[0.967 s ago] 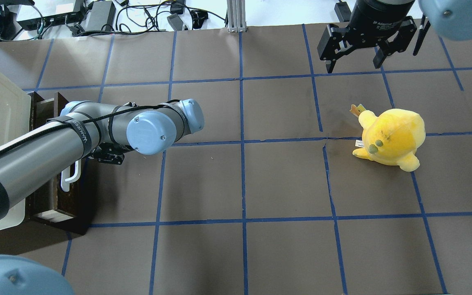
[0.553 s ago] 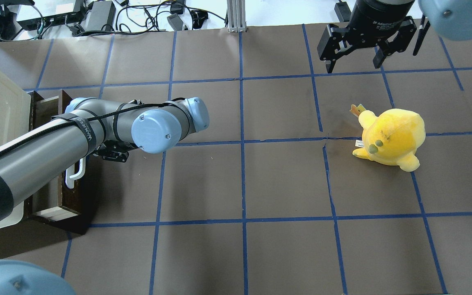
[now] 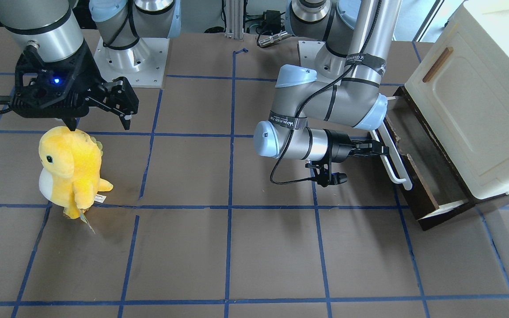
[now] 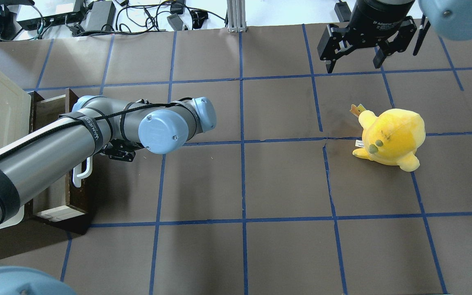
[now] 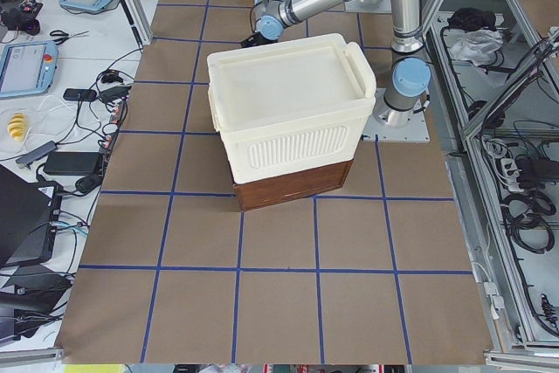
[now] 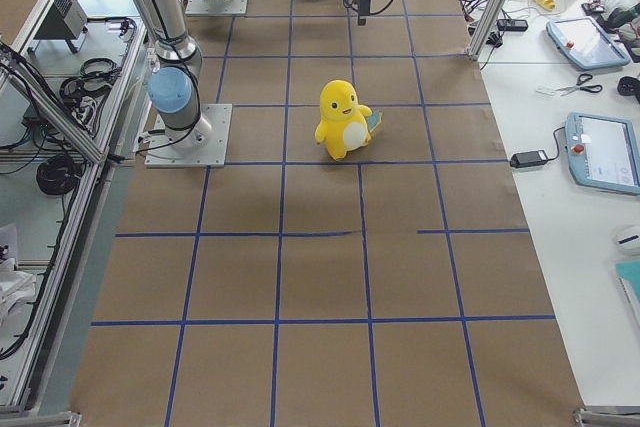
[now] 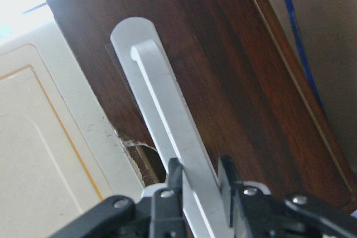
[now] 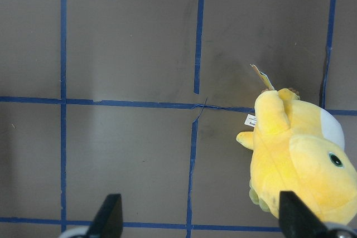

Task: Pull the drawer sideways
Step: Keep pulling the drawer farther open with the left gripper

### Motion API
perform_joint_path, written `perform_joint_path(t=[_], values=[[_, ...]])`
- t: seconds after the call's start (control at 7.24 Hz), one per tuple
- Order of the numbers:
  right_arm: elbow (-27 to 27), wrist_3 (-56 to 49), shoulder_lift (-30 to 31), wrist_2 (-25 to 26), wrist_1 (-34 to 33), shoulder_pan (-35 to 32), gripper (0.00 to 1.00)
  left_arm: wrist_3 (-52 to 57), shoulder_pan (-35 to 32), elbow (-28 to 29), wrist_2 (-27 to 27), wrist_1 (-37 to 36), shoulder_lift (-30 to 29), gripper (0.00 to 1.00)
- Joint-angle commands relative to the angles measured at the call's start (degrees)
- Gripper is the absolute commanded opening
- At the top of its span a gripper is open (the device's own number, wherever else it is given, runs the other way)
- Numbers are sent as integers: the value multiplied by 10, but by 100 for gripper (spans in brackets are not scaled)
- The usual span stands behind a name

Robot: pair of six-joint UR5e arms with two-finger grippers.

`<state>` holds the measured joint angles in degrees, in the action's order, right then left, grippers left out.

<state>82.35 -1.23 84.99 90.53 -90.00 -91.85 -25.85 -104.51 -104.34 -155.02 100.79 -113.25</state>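
Note:
The dark brown drawer point(image 3: 427, 165) stands partly pulled out from under the cream cabinet point(image 3: 471, 97). Its pale inner sides show in the overhead view point(image 4: 51, 119). My left gripper point(image 3: 381, 149) is shut on the long white bar handle point(image 3: 398, 171). The left wrist view shows both fingers point(image 7: 227, 178) clamped on the handle point(image 7: 167, 121) against the drawer front point(image 7: 234, 82). In the overhead view my forearm hides most of this gripper, and the handle's end point(image 4: 81, 174) shows. My right gripper point(image 4: 355, 57) is open and empty, far from the drawer.
A yellow plush toy point(image 4: 389, 139) stands on the brown gridded table, just below the right gripper point(image 3: 100, 119); it also shows in the right wrist view point(image 8: 301, 160). The cabinet door has a small wooden handle point(image 3: 437, 64). Cables and boxes lie beyond the table's far edge point(image 4: 96, 16).
My left arm has moved to the right in the overhead view with the handle in its grip, and the drawer has slid farther out of the cabinet. The right arm and plush have not moved.

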Motion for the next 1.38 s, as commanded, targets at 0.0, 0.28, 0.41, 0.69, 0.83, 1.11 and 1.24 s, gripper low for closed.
perform_joint_path(t=[0.0,0.28,0.41,0.69,0.83,1.11,1.24], values=[[0,0,0,0,0,0,100,0,-3,2,4,-1,1,7],[0,0,0,0,0,0,100,0,-4,2,4,-1,1,7],[0,0,0,0,0,0,100,0,-4,2,4,0,1,7],[0,0,0,0,0,0,100,0,-7,2,5,-1,-1,7],[0,0,0,0,0,0,100,0,-7,2,4,-1,-2,7],[0,0,0,0,0,0,100,0,-7,1,4,0,-3,8],[0,0,0,0,0,0,100,-1,-7,2,5,-1,-3,70]])
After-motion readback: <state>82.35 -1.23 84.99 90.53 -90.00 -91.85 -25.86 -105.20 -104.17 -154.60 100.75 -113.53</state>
